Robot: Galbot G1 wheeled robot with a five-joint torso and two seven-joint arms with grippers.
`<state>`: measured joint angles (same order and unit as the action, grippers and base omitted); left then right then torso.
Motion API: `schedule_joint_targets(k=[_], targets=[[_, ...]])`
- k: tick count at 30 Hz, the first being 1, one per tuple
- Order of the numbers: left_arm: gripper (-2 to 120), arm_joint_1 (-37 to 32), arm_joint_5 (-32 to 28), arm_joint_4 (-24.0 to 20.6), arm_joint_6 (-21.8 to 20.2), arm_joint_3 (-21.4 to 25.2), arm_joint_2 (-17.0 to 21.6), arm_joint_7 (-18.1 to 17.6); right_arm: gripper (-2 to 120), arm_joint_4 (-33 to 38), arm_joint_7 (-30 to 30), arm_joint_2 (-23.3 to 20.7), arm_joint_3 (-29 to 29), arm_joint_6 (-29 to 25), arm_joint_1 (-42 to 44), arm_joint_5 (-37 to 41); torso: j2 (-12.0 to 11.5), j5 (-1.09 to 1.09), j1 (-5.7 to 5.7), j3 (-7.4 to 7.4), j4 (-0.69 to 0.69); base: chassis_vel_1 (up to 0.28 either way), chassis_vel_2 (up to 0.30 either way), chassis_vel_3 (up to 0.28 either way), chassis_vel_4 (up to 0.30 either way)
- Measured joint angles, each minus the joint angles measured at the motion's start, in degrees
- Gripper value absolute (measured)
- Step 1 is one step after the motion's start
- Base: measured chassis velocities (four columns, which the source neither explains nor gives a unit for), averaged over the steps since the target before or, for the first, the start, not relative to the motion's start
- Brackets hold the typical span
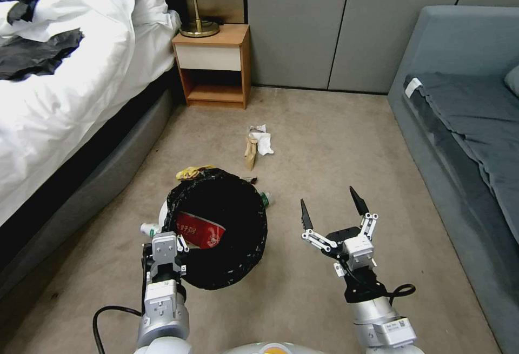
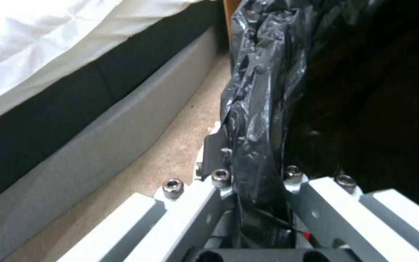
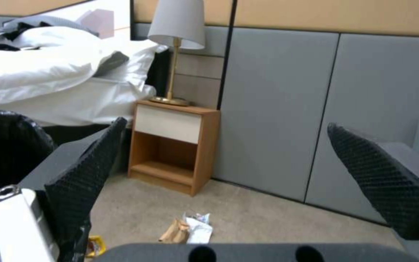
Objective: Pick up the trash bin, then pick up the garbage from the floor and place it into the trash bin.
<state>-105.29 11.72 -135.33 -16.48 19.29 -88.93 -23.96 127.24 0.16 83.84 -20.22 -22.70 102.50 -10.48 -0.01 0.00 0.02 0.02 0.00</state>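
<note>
Your left hand (image 1: 181, 246) clamps the trash bin (image 1: 216, 227) rim beside the bed (image 1: 59, 100), your right hand (image 1: 330, 211) gapes empty; collecting is underway, so next reach the brown paper bag (image 1: 250, 151) beyond the bin.

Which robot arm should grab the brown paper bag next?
The right. The right gripper is open and empty, while the left gripper is shut on the trash bin. The brown paper bag lies ahead.

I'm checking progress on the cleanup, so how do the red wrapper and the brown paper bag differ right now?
The red wrapper lies inside the trash bin; the brown paper bag lies on the floor nearer the nightstand. The wrapper is red with white print, the bag plain brown and narrow. Neither is held by a gripper.
</note>
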Motion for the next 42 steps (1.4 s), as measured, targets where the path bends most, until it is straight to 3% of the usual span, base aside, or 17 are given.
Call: schedule_joint_targets(k=[42], targets=[[1,-0.01,-0.01,0.04,0.00,-0.02,0.00,-0.01,100,-0.02,0.00,0.00,0.01,0.04,0.01,0.00,0.00,-0.01,-0.02,-0.02,0.00,0.009,-0.010,-0.010,0.009]])
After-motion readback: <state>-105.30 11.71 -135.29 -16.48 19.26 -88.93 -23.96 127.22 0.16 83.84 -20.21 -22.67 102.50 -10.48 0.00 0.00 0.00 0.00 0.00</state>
